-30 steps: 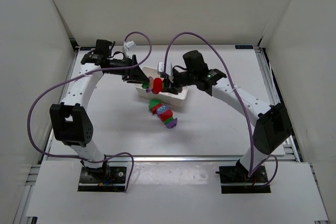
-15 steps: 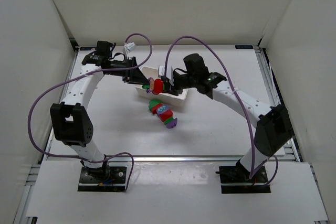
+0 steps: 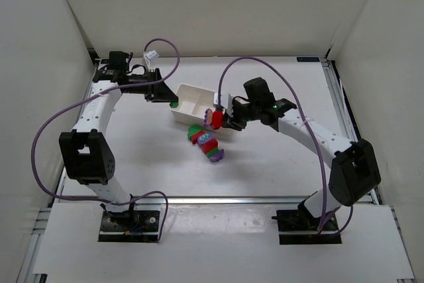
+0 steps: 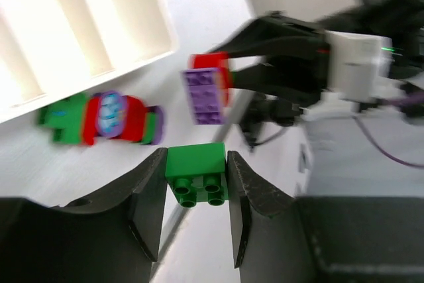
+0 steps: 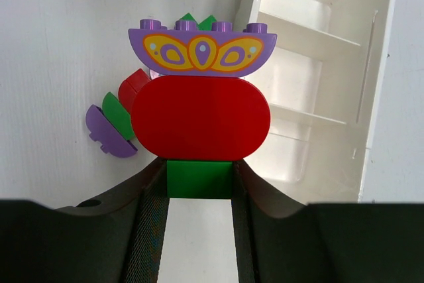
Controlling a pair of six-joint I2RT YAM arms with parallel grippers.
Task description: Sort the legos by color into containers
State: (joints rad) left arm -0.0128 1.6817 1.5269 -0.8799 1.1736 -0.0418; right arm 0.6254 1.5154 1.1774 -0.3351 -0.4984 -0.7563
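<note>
**Both pincers loaded, one at each end of the tray**

I start with the table (image 3: 278, 164), which carries everything. On it lies the white tray (image 3: 193, 92) with three compartments side by side. Seen from the left pincer (image 4: 197, 158), the tray is ahead and to the left. Seen from the right pincer (image 5: 199, 164), it is ahead and to the right.

The pile of legos (image 3: 207, 144) rests on the table, outside the tray. It is a joined cluster of red, green and purple pieces with one light blue piece. It sits ahead and to the left of both pincers, and in the top view it is just on the near side of the right one.

The right pincer is clenched on a three-brick stack (image 5: 200, 107). Its jaws press the green bottom brick (image 5: 199, 178). Above that sit a red rounded brick (image 5: 200, 117) and a purple arched brick (image 5: 202, 51) with a yellow pattern. The stack stands straight out beyond the fingertips. I cannot tell whether it hangs over the near wall of the tray or just beside it.

The left pincer is grasping a single green brick (image 4: 196, 171), squeezed between both jaws with four studs facing the wrist camera (this view is rather blurred). In the top view this pincer is at the left end of the tray.
</note>
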